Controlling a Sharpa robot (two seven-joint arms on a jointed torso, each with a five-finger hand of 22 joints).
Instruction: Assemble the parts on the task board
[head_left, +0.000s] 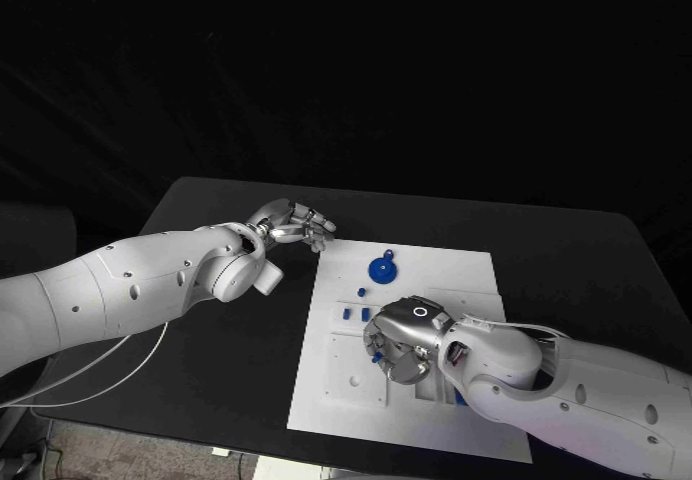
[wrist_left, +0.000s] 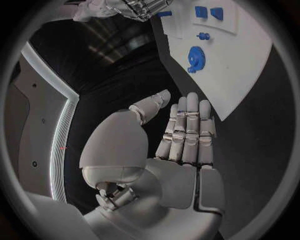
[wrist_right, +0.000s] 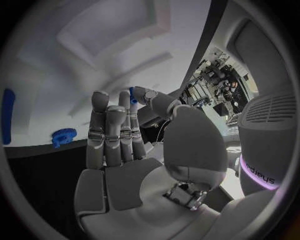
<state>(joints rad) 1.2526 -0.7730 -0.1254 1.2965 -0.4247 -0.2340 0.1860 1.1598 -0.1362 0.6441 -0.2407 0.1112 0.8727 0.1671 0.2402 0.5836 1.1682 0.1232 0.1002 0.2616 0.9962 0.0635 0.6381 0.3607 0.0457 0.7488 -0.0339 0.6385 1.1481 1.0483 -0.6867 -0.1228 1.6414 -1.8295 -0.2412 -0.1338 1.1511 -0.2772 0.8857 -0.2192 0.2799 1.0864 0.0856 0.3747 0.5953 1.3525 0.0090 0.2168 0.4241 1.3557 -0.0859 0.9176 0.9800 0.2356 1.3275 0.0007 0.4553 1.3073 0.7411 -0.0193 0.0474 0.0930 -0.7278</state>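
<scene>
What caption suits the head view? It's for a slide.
Right hand works over the task board; left hand waits beside it.

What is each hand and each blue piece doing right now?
Left hand: off the board's far left corner, fingers partly curled, holding nothing.
Right hand: over the board, pinching a small blue part.
Blue gear: lying flat on the board, untouched.

Non-task items: table and cable

A black table (head_left: 577, 250) is supporting the work area; a white cable (head_left: 101, 375) is trailing at near left.
</scene>
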